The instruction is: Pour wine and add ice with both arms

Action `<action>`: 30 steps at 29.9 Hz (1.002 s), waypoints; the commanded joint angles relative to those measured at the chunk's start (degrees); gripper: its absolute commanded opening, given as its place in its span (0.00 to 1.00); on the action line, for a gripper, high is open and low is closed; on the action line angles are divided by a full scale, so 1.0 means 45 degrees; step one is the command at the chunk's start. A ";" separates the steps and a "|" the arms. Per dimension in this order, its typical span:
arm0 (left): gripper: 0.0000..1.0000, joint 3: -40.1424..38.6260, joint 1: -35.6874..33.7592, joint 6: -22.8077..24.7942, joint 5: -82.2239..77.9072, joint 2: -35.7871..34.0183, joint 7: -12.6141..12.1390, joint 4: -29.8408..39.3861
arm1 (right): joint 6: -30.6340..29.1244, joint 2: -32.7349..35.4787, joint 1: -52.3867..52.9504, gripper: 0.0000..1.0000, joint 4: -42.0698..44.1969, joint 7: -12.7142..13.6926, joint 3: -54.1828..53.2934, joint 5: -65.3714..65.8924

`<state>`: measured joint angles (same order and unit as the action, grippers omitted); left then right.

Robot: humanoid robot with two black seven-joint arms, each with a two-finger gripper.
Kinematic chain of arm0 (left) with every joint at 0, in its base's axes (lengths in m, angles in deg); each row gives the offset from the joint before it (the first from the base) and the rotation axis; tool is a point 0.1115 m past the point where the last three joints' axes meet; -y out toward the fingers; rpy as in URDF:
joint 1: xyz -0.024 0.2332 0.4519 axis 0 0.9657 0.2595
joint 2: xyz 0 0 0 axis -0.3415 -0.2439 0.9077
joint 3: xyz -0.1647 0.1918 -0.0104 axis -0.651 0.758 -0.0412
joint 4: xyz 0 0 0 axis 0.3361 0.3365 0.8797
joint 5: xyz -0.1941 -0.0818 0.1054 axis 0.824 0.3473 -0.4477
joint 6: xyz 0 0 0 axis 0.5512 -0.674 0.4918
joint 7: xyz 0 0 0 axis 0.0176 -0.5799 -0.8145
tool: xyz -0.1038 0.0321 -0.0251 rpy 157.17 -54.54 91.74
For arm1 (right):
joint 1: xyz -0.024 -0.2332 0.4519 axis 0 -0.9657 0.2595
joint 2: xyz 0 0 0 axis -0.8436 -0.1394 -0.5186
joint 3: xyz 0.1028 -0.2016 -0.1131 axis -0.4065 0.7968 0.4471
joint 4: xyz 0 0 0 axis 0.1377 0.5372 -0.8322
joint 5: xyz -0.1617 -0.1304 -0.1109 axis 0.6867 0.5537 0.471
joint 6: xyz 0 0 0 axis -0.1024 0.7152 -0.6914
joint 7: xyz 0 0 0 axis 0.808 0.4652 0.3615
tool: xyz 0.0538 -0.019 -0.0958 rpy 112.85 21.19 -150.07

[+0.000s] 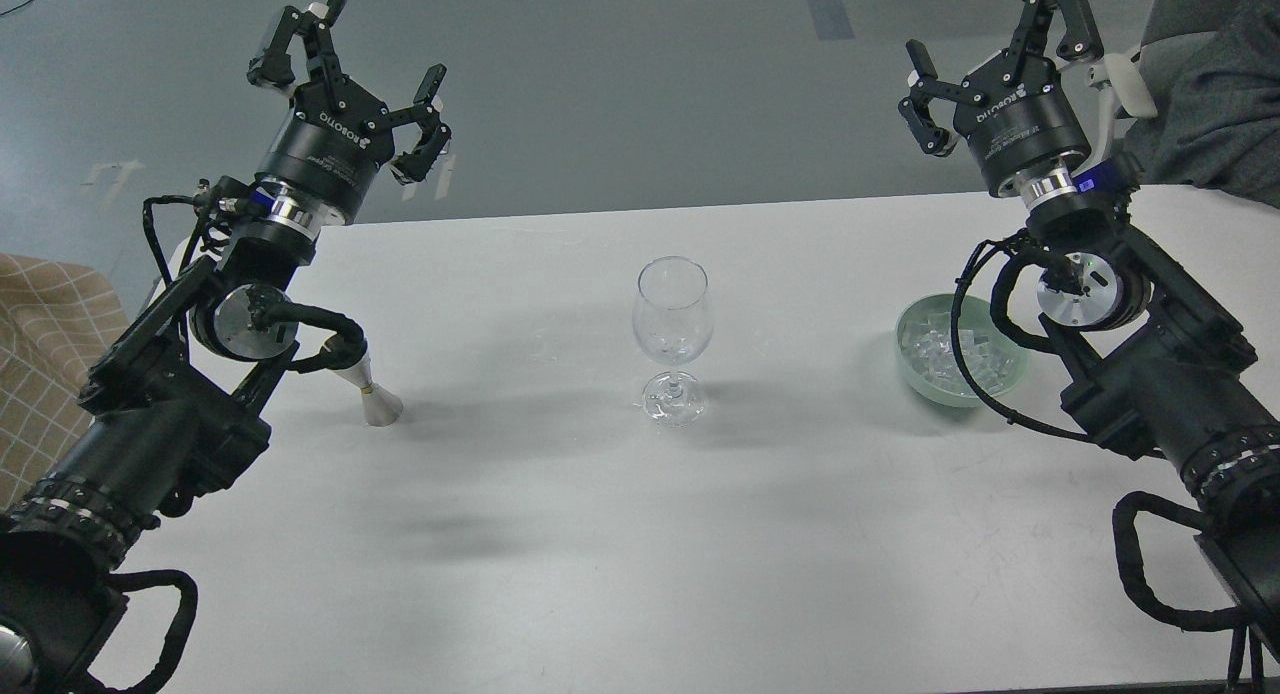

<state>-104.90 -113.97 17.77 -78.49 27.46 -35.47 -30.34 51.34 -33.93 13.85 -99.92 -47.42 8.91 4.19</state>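
Observation:
A clear stemmed glass [673, 334] stands upright at the middle of the white table [600, 534]. I see no wine in it. A pale green bowl [915, 379] at the right holds a heap of clear ice cubes [950, 352], partly behind my right arm. My left gripper [350, 84] is open and empty, raised beyond the table's far left edge. My right gripper [1000, 49] is open and empty, raised beyond the far right edge, well above and behind the bowl.
A small whitish cone-shaped object with a thin neck [372, 394] rests on the table at the left, partly behind my left arm. A person in grey [1210, 84] sits at the far right. A tan checked cloth [40, 334] lies at the left edge.

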 commanded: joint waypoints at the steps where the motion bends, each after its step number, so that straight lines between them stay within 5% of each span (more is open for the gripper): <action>1: 0.98 -0.0032 -0.0022 -0.0001 -0.0001 0.0015 0.0102 0.0040 | -0.0001 -0.0024 0.0017 1.00 -0.0003 0.0000 -0.0015 -0.0001; 30: 0.98 -0.0072 0.0056 -0.0001 -0.0138 0.0054 0.0062 0.0431 | -0.0001 -0.0239 0.0173 1.00 -0.0042 -0.0059 -0.0054 0.0019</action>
<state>-105.15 -113.80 17.76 -79.18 27.63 -35.15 -28.39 51.34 -34.99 14.56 -100.11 -47.77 8.52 4.23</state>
